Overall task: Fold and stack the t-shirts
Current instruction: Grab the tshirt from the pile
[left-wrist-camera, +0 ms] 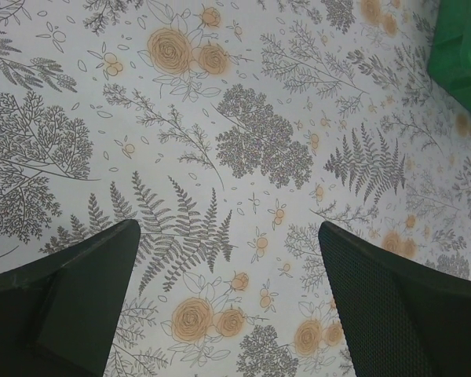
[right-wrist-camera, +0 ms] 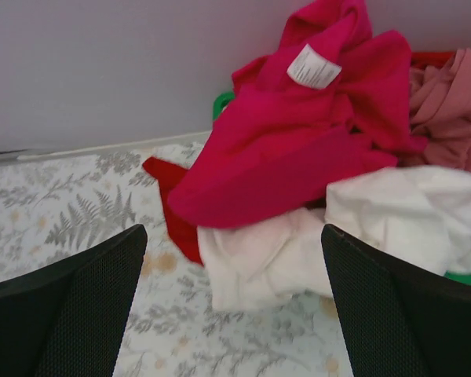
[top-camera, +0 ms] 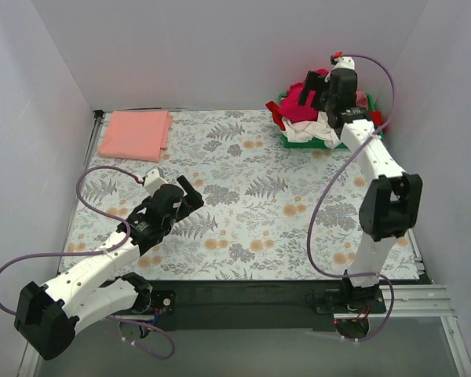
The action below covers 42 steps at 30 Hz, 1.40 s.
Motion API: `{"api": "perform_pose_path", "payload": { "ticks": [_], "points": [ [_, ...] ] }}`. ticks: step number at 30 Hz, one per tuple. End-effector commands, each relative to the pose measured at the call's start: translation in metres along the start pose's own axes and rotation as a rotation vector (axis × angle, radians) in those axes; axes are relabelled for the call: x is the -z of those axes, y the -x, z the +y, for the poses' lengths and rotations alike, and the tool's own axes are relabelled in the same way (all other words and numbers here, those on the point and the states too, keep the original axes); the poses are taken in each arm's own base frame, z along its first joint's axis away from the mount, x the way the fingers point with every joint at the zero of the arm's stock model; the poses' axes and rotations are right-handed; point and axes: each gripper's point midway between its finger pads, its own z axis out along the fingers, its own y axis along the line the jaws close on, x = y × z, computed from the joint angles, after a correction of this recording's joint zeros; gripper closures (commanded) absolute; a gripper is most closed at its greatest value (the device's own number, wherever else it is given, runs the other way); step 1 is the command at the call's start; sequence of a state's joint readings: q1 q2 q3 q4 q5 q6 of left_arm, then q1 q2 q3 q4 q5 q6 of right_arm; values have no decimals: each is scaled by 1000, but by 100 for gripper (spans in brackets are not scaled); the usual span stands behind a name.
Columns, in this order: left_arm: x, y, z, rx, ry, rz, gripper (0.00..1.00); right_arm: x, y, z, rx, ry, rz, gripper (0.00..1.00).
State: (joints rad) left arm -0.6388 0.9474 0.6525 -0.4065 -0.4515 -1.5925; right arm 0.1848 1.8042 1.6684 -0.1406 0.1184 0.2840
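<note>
A salmon-pink t-shirt [top-camera: 136, 133] lies folded at the table's far left. A heap of t-shirts fills the green bin [top-camera: 319, 145] at the far right: a crimson one [right-wrist-camera: 298, 149] on top, white ones [right-wrist-camera: 400, 208] below, a dusty-pink one [right-wrist-camera: 455, 102] and a red one [right-wrist-camera: 173, 212] hanging over the edge. My right gripper [right-wrist-camera: 231, 290] is open and empty, just in front of the heap above the table. My left gripper [left-wrist-camera: 228, 290] is open and empty over the bare floral cloth at the left middle [top-camera: 187, 192].
The table is covered by a floral cloth [top-camera: 251, 204]. White walls close in on the back and sides. A corner of the green bin [left-wrist-camera: 459, 55] shows in the left wrist view at the upper right.
</note>
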Motion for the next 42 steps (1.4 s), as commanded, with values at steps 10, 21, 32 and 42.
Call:
{"api": "perform_pose_path", "payload": {
  "ticks": [10, 21, 32, 42],
  "points": [
    [-9, 1, -5, -48, -22, -22, 2, -137, 45, -58, 110, -161, -232, 2],
    [-11, -2, -2, -52, -12, -17, 2, -166, 36, -58, 136, -111, -284, 51],
    [-11, -6, -2, -54, -15, 2, 2, -169, 11, -68, 105, -105, -224, 99],
    [-11, -5, -2, -52, -16, 0, 2, -128, 92, -42, 112, -49, -383, 99]
  ]
}}
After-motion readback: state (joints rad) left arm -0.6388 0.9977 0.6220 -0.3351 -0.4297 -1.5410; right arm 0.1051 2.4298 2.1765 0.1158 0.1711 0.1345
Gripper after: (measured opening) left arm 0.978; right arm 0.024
